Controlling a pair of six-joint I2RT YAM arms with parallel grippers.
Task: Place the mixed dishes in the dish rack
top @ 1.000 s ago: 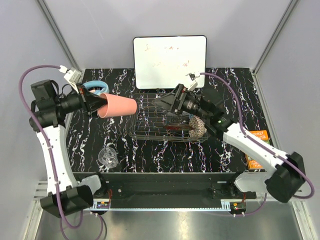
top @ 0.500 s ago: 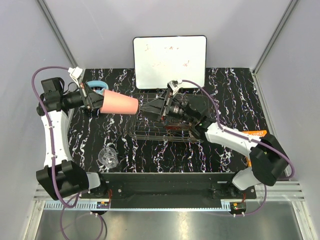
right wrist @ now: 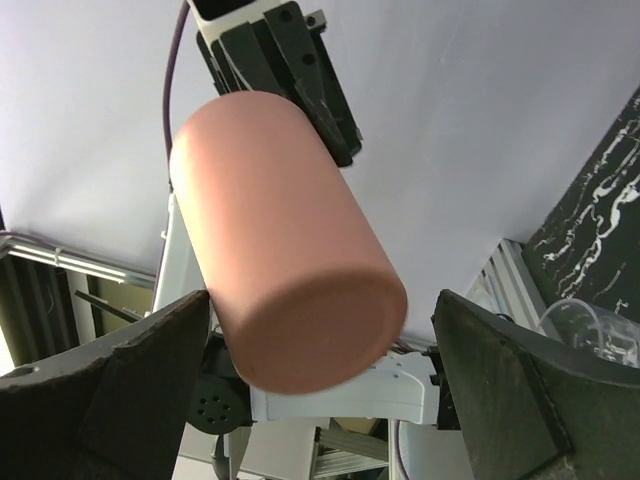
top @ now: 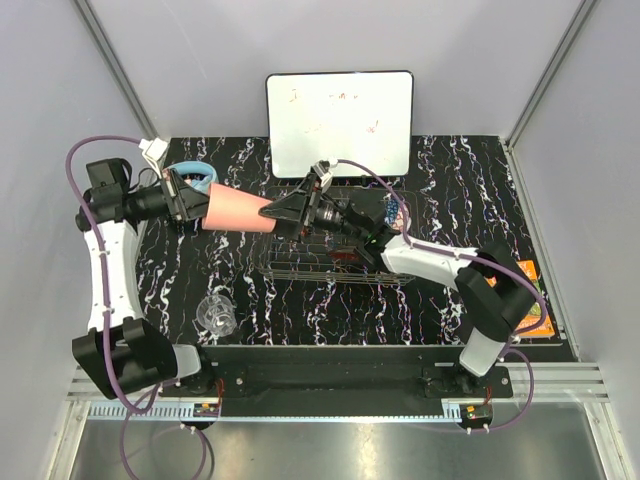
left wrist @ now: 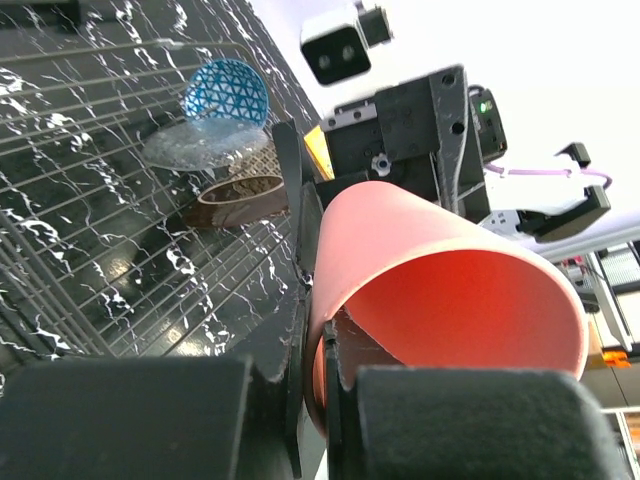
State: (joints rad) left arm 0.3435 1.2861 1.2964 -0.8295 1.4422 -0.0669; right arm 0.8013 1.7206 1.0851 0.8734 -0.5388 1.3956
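My left gripper is shut on the rim of the pink cup and holds it sideways in the air, left of the dish rack. In the left wrist view one finger is inside the cup and one outside. My right gripper is open, its fingers either side of the cup's base with gaps showing. The blue bowl, clear glass dish and beige bowl sit in the rack. The clear glass mug lies on the table at front left. The red plate lies in the rack.
Light-blue headphones lie behind the left gripper. A white whiteboard stands at the back, behind the rack. An orange packet lies at the right table edge. The right arm stretches over the rack.
My right gripper has swung left across the rack and now has its open fingers round the cup's base. The left gripper has kept hold of the cup and tipped it slightly.
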